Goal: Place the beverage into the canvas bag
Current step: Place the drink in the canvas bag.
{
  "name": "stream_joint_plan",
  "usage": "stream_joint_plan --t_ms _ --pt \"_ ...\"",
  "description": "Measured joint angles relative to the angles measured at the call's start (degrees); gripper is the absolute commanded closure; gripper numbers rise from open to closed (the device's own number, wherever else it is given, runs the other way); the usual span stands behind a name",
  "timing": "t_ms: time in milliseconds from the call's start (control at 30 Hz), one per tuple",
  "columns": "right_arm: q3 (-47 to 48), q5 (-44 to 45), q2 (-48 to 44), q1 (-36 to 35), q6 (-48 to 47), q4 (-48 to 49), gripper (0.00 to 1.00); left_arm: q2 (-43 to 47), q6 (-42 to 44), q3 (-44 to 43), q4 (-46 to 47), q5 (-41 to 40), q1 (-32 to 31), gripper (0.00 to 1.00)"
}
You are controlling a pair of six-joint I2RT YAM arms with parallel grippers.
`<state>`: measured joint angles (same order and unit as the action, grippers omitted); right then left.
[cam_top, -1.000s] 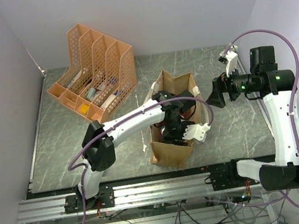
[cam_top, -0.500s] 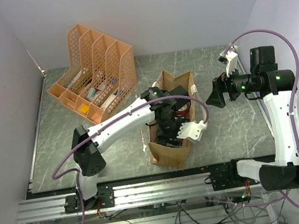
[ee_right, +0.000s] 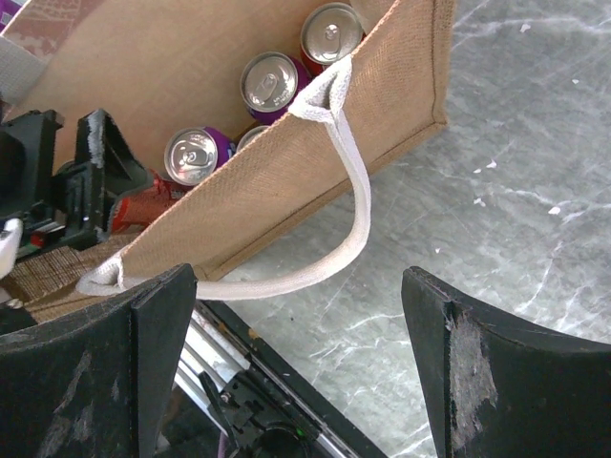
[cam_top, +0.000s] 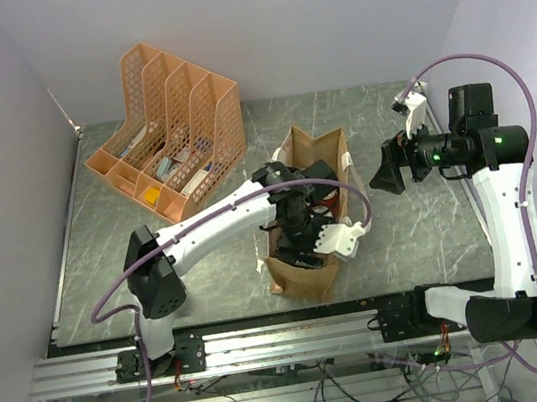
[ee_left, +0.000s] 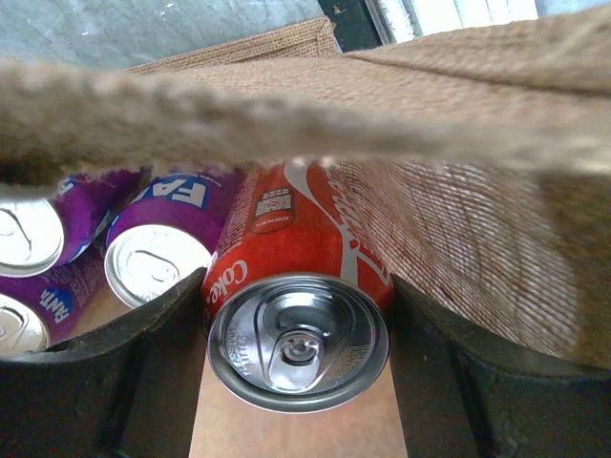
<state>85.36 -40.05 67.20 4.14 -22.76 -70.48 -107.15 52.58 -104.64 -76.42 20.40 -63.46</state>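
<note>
Left gripper [ee_left: 298,320] sits deep inside the canvas bag [cam_top: 304,271], its two fingers pressed against either side of the beverage [ee_left: 298,239], a red Coke can seen top-on in the left wrist view. The grey marbled counter [cam_top: 106,266] carries the bag near its middle and an orange mesh file organiser [cam_top: 173,104] at the far left. The right gripper [ee_right: 296,382] hovers beside the bag's right wall, spread wide and holding nothing. Purple Fanta cans [ee_left: 158,262] lie in the bag just left of the Coke. A white strap handle [ee_right: 358,210] droops over the bag's outer wall.
</note>
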Motion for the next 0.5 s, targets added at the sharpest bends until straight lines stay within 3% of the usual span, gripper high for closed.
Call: stream_joint_plan --t_ms 500 --pt "-1.46 0.0 -0.57 0.31 0.0 0.0 0.11 -3.32 0.39 4.39 5.03 0.42 -0.02 0.92"
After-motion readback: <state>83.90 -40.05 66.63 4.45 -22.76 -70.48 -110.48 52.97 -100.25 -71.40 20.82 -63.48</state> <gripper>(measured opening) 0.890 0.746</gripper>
